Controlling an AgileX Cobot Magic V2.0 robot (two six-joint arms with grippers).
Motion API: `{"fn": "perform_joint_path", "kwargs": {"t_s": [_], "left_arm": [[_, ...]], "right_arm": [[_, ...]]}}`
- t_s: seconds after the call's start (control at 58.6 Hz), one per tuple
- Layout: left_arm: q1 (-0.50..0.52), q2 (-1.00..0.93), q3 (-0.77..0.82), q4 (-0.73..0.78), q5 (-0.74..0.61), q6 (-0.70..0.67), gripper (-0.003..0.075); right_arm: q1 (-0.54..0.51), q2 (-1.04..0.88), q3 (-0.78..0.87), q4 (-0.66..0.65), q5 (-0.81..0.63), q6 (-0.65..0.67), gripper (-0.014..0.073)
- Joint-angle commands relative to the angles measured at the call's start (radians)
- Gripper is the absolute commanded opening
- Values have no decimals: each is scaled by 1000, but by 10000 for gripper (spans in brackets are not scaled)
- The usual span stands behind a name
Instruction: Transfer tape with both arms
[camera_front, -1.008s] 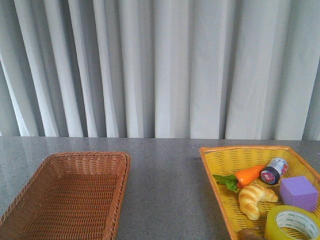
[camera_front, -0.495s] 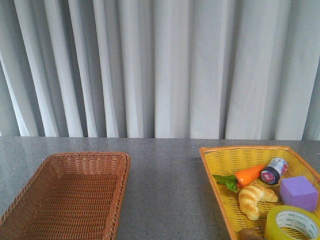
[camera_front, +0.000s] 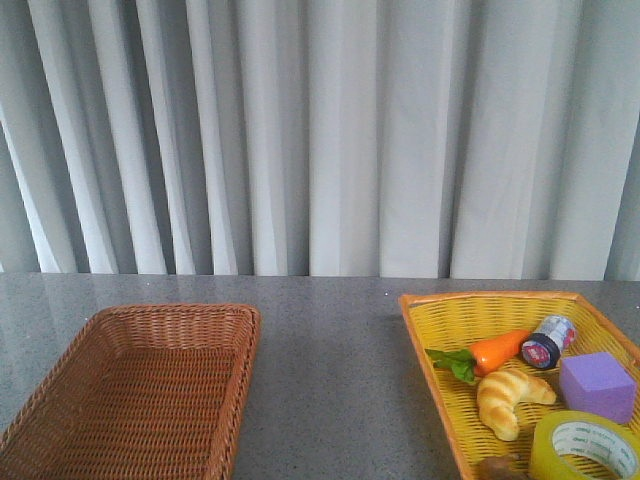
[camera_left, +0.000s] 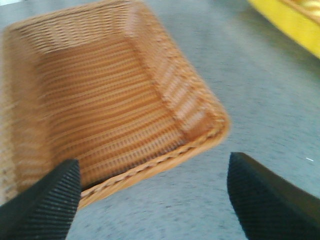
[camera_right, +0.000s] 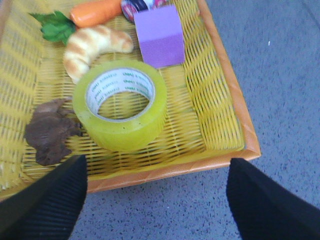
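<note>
In the yellow basket (camera_right: 220, 100) on the right side of the grey worktop (camera_front: 330, 380), the tape (camera_right: 121, 103) lies flat with its white printed core facing up, at the near end, touching a brown lump (camera_right: 49, 131) on one side and just beside a croissant (camera_right: 92, 44) and a purple block (camera_right: 160, 36); a carrot (camera_front: 497, 350) and a small dark can (camera_front: 547, 341) sit farther back. The right pincer (camera_right: 155, 200) hovers above the basket's near rim, spread wide and holding nothing. The left pincer (camera_left: 150, 200) is likewise wide apart and empty, over the near corner of the brown wicker basket (camera_left: 100, 110), which holds nothing visible. The roll looks light and stiff, though its glossy outer wrap is probably slick; taking it across the ring wall, one finger inside the core and one outside, seems safer than squeezing the full width, and would leave the opposite wall free for the other arm at the handover.
</note>
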Motion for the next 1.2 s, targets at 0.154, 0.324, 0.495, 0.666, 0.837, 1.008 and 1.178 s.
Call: {"fn": "perform_joint_path", "kwargs": {"t_s": [0.154,0.324,0.495,0.666,0.837,1.008,1.178], "left_arm": [[-116,74,-56,-118,-27,114,586],[-117,84,-56,-119,-24,114,586],[-117,84,-56,-119,-16,114,586],[-117,84,-56,-119,-16,114,586],[-117,84,-56,-119,-18,114,586],[-117,84,-56,-119,-17,114,586],[-117,84,-56,-119,-17,114,586]], "right_arm": [[-7,287,-203,-28,77,37,526],[-7,462,-348,-19,150,33,526],[-18,629,-499,12,258,-16,526],[-108,766,-621,113,343,-131,526],[-124,849,-647,166,356,-230,526],[-122,911,-647,165,308,-237,526],[-122,946,-647,168,290,-237,472]]}}
